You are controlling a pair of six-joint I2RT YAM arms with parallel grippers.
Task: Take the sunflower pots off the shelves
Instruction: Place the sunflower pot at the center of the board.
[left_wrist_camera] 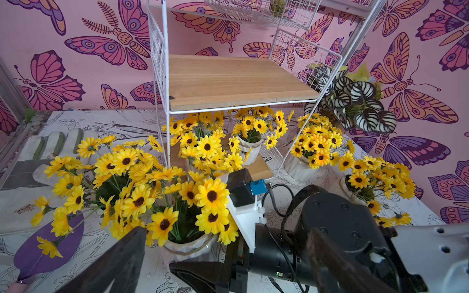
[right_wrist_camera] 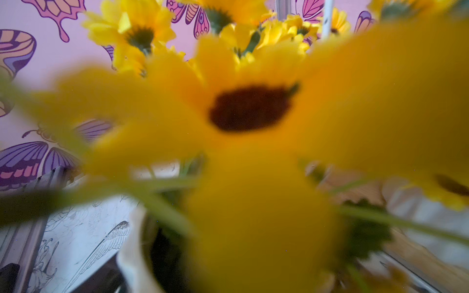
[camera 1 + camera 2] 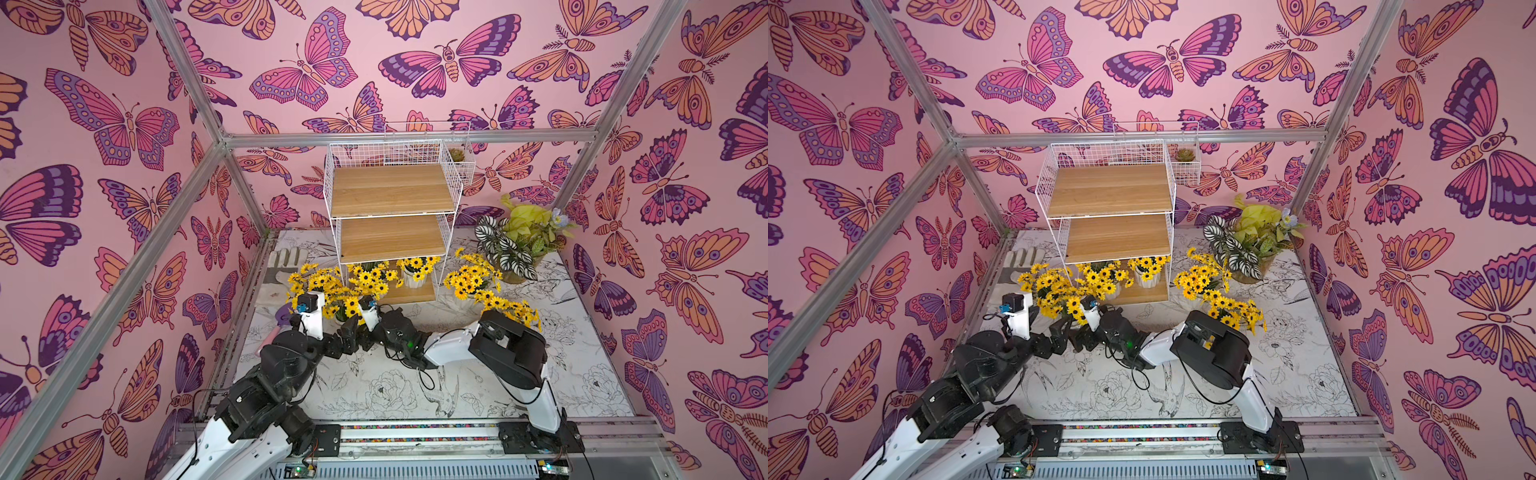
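Left tool (image 1: 227, 229): jaws wide, gripping nothing. Right tool (image 1: 203, 258): jaws wide too, pushed into the blooms of the front sunflower pot (image 1: 187, 247); can't tell whether it touches the pot. That pot stands on the surface (image 3: 374, 390), just ahead of the left tool, between both tools. Beyond the tools, two pots (image 3: 413, 278) sit on the bottom tier of the shelves (image 3: 390, 191). Left pot (image 3: 316, 282) is on the surface beyond the left tool; two right pots (image 3: 469, 282) are well off the right tool's far side.

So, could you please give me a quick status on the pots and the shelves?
Left gripper open. Right gripper at front pot on table, grip unclear. Two pots on bottom shelf. Both arms crowd that front pot.
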